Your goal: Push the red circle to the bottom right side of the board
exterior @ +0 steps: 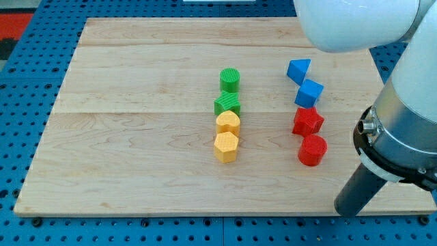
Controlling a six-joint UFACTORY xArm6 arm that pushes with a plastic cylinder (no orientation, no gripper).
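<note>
The red circle (313, 149) is a short red cylinder on the wooden board (136, 137), right of centre and towards the view's bottom. A red star (307, 121) sits just above it. My tip (345, 211) rests on the board near its bottom right edge, below and to the right of the red circle, with a clear gap between them. The dark rod rises from the tip up and right into the arm's grey and white body (403, 130).
A blue cube (309, 92) and a blue triangle (298, 70) stand above the red star. A column at the board's centre holds a green circle (230, 80), a green star (227, 104), a yellow heart (228, 124) and a yellow hexagon (226, 147).
</note>
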